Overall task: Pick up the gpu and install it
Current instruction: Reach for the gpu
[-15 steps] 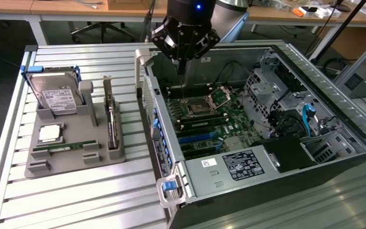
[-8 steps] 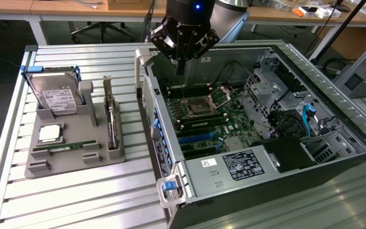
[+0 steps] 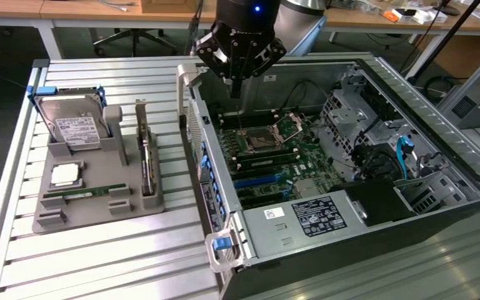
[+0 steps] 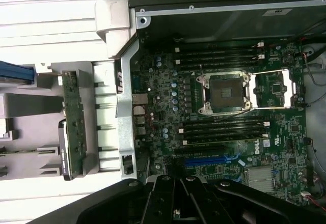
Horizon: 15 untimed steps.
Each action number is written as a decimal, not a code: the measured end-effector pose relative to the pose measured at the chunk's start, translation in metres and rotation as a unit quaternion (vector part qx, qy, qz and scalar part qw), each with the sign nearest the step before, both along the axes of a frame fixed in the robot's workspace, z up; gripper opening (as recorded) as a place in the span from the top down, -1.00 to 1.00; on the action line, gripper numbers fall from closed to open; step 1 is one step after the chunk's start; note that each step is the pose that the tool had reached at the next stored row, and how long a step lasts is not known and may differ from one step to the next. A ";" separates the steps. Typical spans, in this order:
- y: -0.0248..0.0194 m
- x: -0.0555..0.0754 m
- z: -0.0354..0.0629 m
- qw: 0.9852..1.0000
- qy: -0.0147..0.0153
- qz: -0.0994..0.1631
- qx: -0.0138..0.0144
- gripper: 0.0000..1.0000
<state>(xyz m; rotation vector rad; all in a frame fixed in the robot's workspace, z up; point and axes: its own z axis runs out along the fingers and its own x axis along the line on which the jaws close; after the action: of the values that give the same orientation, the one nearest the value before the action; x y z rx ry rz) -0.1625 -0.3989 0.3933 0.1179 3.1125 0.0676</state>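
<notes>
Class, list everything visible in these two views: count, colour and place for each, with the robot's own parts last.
gpu: one, dark with silver bracket, standing on edge in the holder.
hard drive: one, silver in blue frame, upright in the holder.
processor chip: one, silver, flat on the holder.
memory stick: one, green, in the holder's slot.
holder: one, grey, on the table, at the exterior view's left of the computer case.
table: one, silvery slats, under everything.
computer case: one, grey, open, on the table.
motherboard: one, green, inside the computer case.
gripper: one, black, shut, empty, above the motherboard.
</notes>
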 end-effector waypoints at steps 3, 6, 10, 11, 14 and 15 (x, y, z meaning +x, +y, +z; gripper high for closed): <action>0.0000 -0.001 0.0000 1.000 0.000 0.000 0.000 0.79; 0.0000 -0.001 0.0000 1.000 0.000 0.000 0.000 0.79; 0.0000 -0.002 0.0000 1.000 0.000 0.000 0.000 0.79; 0.0000 -0.002 0.0000 1.000 0.000 0.000 0.000 0.79; 0.0000 -0.003 0.0000 1.000 0.000 0.000 0.000 0.79; 0.0000 -0.003 0.0000 1.000 0.000 0.000 0.000 0.79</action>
<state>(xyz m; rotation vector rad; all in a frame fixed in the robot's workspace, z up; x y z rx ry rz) -0.1657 -0.3989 0.3933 0.1180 3.1125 0.0676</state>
